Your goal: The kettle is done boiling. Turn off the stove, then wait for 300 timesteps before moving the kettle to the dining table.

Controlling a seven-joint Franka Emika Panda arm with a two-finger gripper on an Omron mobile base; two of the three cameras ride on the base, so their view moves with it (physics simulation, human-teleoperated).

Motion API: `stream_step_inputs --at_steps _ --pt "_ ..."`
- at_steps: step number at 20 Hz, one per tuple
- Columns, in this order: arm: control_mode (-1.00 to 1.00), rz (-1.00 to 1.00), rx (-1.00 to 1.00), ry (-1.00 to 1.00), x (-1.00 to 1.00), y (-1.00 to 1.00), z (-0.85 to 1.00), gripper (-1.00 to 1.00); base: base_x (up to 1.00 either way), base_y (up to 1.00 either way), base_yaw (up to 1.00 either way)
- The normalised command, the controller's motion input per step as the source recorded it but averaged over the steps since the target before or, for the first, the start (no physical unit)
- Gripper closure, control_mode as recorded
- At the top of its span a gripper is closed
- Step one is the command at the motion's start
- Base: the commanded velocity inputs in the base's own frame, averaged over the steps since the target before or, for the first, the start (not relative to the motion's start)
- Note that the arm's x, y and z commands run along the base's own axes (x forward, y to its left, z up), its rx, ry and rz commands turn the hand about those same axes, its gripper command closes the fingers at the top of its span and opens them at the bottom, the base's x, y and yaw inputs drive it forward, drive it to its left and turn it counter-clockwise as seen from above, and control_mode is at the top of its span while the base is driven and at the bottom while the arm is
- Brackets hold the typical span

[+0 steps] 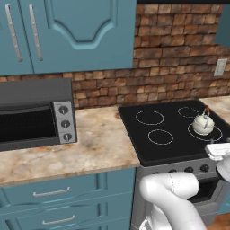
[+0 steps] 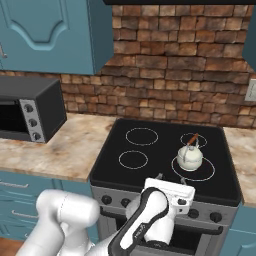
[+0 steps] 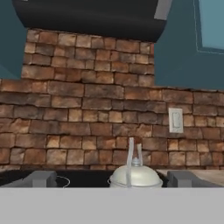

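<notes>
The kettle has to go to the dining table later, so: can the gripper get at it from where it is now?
Probably yes. The kettle stands alone on the stove's front right burner, and the gripper, jaws open, faces it with nothing between.

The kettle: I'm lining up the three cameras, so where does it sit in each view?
Left base view: kettle at right, on the front right burner ring of the stove.
Right base view: kettle right of centre, same ring.
Hand view: kettle bottom centre, straight ahead.
Shared landmark: brick wall behind the stove.
</notes>
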Motion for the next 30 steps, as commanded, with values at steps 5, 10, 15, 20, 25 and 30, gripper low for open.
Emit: stream_step_inputs --at_steps 5,10,15,20,25,30 --pt "-1.00 -0.08 -0.02 0.11 0.28 0.15 0.24 -1.00 0.00 0.00 0.00" --pt "-1.00 -0.08 -0.02 0.13 0.31 0.13 0.20 -1.00 0.00 0.00 0.00" --pt "-1.00 -0.10 -0.01 0.18 0.35 0.01 0.15 -1.00 0.00 0.00 0.00" --pt "-1.00 -0.09 0.00 0.19 0.37 0.00 0.10 -1.00 0.00 0.00 0.00" --pt "-1.00 -0.06 0.00 0.20 0.31 -0.03 0.01 -1.00 0.00 0.00 0.00" --pt "-1.00 -0.05 0.00 0.20 0.28 -0.13 0.02 -1.00 0.00 0.00 0.00"
